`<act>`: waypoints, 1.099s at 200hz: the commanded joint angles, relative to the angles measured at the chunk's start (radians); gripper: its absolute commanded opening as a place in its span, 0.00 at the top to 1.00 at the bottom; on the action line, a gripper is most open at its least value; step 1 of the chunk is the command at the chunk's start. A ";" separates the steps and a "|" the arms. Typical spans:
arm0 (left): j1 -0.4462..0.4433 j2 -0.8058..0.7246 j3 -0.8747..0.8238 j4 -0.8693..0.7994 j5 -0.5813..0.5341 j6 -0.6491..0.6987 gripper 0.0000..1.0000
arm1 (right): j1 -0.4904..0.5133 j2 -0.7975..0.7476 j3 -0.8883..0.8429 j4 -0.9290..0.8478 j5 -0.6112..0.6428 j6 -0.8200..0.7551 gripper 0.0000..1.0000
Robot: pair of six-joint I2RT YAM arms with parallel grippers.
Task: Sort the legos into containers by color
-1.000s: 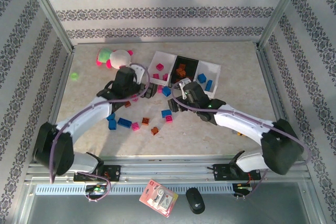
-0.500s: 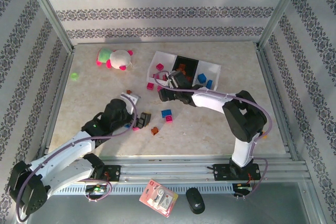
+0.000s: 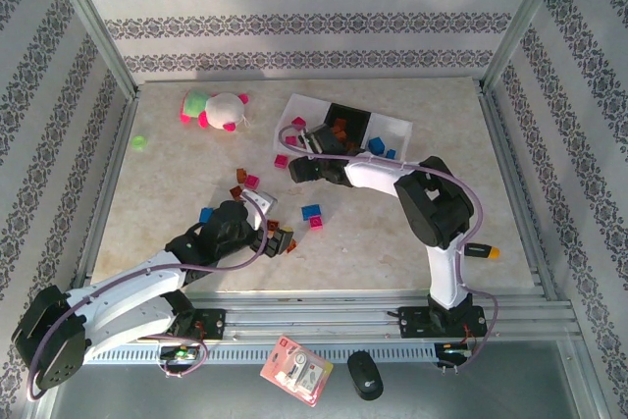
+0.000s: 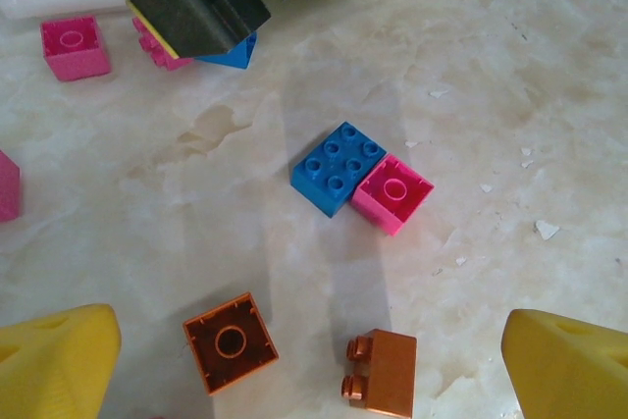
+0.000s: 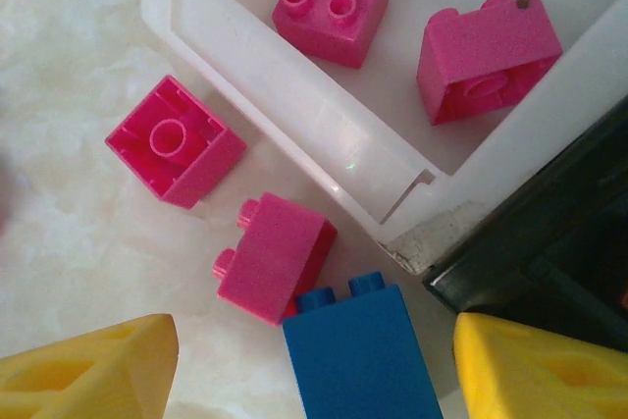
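Three containers stand in a row: a white tray (image 3: 306,108) holding three pink legos (image 5: 331,2), a black tray (image 3: 345,117) and another white tray (image 3: 392,128). My right gripper (image 3: 297,166) hangs open at the left tray's near corner (image 5: 392,193). Its yellow fingers (image 5: 88,370) stand on either side of a blue lego (image 5: 358,355) without touching it, and a pink lego (image 5: 275,257) lies against that brick. My left gripper (image 3: 278,239) is open over two orange-brown legos (image 4: 231,340) (image 4: 381,387). A blue (image 4: 336,167) and pink (image 4: 392,193) pair lies beyond them.
A pink-white plush toy (image 3: 216,108) and a small green piece (image 3: 139,142) lie at the back left. Loose legos dot the table's middle (image 3: 311,211) (image 3: 206,215) (image 3: 252,182). Metal frame posts and patterned walls close in the table.
My left arm pulled back from the trays toward the near edge, above the orange-brown legos. My right arm swung left to the white tray's corner, and its jaws narrowed around the blue lego.
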 commanded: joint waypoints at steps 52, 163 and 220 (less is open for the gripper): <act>-0.012 -0.015 -0.026 0.099 0.000 0.031 0.01 | 0.010 0.048 0.052 -0.078 0.009 -0.006 0.49; -0.012 0.010 -0.041 0.161 -0.027 0.042 0.01 | 0.041 -0.086 0.034 -0.125 0.109 -0.030 0.74; -0.014 0.177 0.000 0.392 0.019 0.111 0.01 | 0.015 -0.370 -0.145 -0.069 0.246 -0.015 0.75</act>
